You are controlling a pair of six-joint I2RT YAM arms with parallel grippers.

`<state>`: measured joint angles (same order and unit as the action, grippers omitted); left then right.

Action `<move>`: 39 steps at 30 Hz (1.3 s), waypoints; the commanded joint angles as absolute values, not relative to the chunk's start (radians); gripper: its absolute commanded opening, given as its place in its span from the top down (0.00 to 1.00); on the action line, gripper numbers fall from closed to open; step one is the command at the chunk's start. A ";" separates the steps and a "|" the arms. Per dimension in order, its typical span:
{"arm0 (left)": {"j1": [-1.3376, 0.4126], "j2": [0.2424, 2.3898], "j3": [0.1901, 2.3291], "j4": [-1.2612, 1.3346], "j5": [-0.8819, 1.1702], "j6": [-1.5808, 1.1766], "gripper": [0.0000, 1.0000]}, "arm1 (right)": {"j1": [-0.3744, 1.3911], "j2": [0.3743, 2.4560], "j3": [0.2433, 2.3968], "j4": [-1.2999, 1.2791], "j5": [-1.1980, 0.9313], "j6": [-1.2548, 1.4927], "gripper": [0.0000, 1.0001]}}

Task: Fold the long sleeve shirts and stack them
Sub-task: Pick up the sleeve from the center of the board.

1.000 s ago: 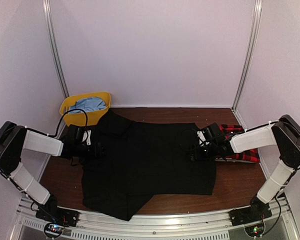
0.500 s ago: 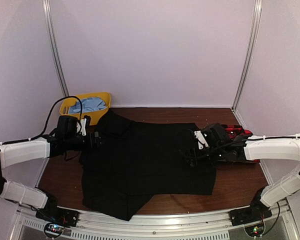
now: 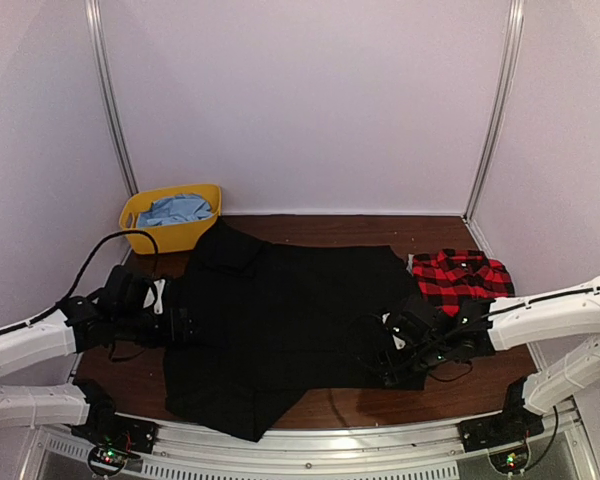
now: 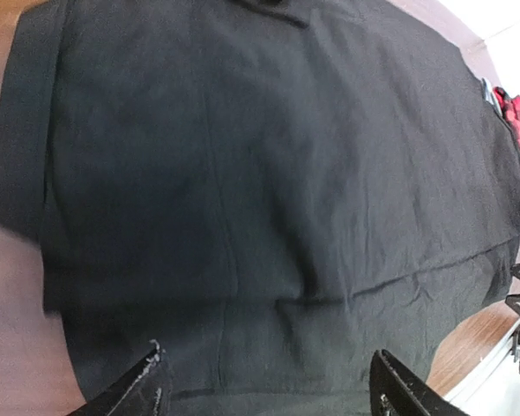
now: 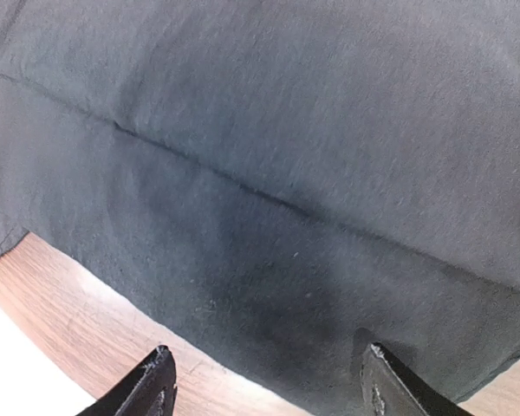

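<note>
Both sets of jaws stand apart: left gripper (image 3: 178, 326) and right gripper (image 3: 380, 364) hover over the black shirt (image 3: 290, 305), which lies spread flat mid-table. Folding is just beginning; next they must pinch its near corners. The plaid shirt (image 3: 461, 280) lies folded to the right

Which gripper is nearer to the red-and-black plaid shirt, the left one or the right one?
Right. The right gripper hangs over the near right corner of the black shirt, close to the plaid shirt. The left gripper is at the black shirt's left edge, far across.

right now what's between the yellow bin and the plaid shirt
The black shirt lies spread between the yellow bin and the plaid shirt, seen in the top view.
</note>
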<state>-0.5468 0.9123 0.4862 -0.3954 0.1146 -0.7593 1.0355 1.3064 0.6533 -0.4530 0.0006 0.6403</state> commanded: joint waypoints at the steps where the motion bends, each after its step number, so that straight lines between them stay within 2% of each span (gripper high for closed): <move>1: -0.606 0.857 0.448 -0.492 0.017 -0.922 0.21 | 1.066 1.331 0.649 -0.464 0.030 0.688 0.26; 12: -0.730 0.925 0.439 -0.678 -0.166 -1.135 0.27 | 1.057 1.314 0.704 -0.554 0.033 0.639 0.25; 18: -0.768 0.986 0.421 -0.696 -0.152 -1.195 0.31 | 1.005 1.341 0.728 -0.556 0.002 0.564 0.24; 28: -0.782 1.025 0.373 -0.604 -0.104 -1.213 0.61 | 0.961 1.340 0.710 -0.519 -0.038 0.512 0.24; 35: -0.783 1.068 0.396 -0.555 -0.080 -1.172 0.90 | 0.948 1.315 0.698 -0.530 -0.034 0.522 0.24; 39: -0.783 1.071 0.477 -0.608 -0.072 -1.129 0.96 | 0.945 1.293 0.691 -0.557 -0.049 0.531 0.24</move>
<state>-0.7765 1.0569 0.4164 -0.5690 -0.1074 -1.1778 0.9520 1.3277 0.7059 -0.5316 -0.0380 0.5259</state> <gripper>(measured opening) 0.056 0.764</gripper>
